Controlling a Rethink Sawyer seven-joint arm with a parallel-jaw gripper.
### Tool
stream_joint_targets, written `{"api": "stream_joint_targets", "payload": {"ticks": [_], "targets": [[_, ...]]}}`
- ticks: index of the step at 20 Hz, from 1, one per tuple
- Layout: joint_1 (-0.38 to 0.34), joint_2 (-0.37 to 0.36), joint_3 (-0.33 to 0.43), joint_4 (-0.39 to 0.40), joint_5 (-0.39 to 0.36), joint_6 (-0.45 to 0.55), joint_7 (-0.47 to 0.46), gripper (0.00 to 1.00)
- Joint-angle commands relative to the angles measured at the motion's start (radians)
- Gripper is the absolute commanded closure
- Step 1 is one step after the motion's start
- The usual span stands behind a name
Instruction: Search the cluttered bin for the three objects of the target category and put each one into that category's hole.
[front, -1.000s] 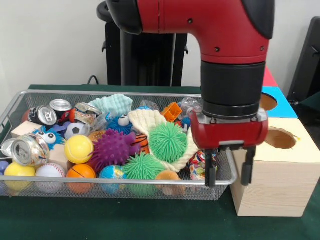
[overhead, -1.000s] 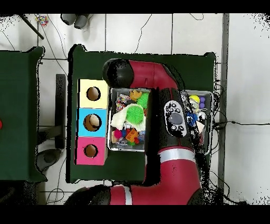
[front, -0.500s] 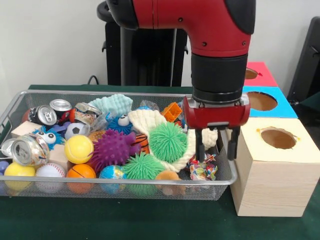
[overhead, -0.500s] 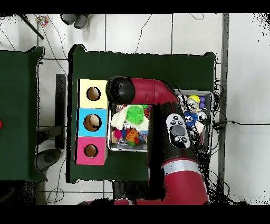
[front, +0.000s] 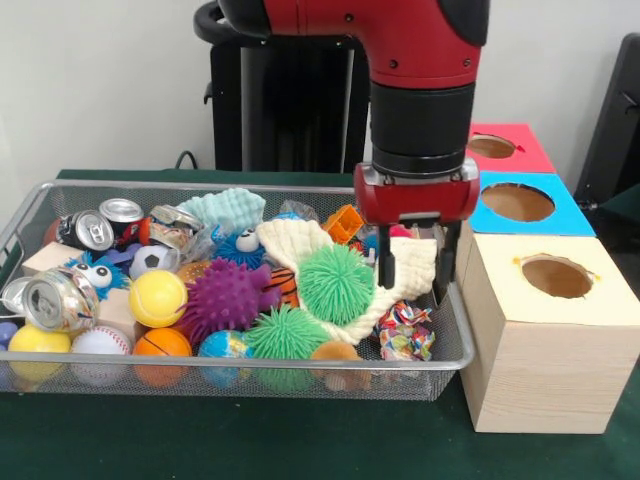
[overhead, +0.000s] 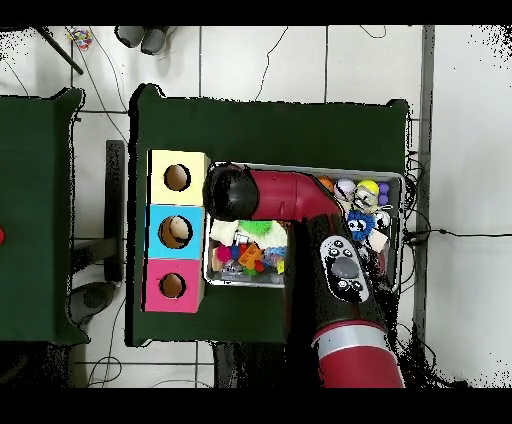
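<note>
Hovering right of centre over the wire bin (front: 452, 345) with gripper (front: 412, 275) spread wide and empty, probably ready to dig into cream cloth (front: 310, 245).

Setting: a robotics lab or test room.
Floor: pale square tiles (overhead: 300, 60) strewn with loose black cables (overhead: 270, 55).
Work surface: tables draped in dark green cloth (overhead: 300, 125).
Apparatus: a row of yellow, blue and pink wooden sorting boxes (overhead: 177, 231), each with a round hole on top.
Backdrop: plain white wall (front: 100, 80).
</note>
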Motion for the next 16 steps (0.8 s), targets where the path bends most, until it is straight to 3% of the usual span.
{"api": "stream_joint_targets", "payload": {"ticks": [1,7,16], "targets": [[-0.07,0.004,0.074,0.145,-0.023,-0.024,0.034,0.0],[-0.108,0.008,0.09,0.135,-0.035,0.01,-0.008,0.0],[-0.071,-0.007,0.021,0.085,-0.061,0.082,0.026,0.0]]}}
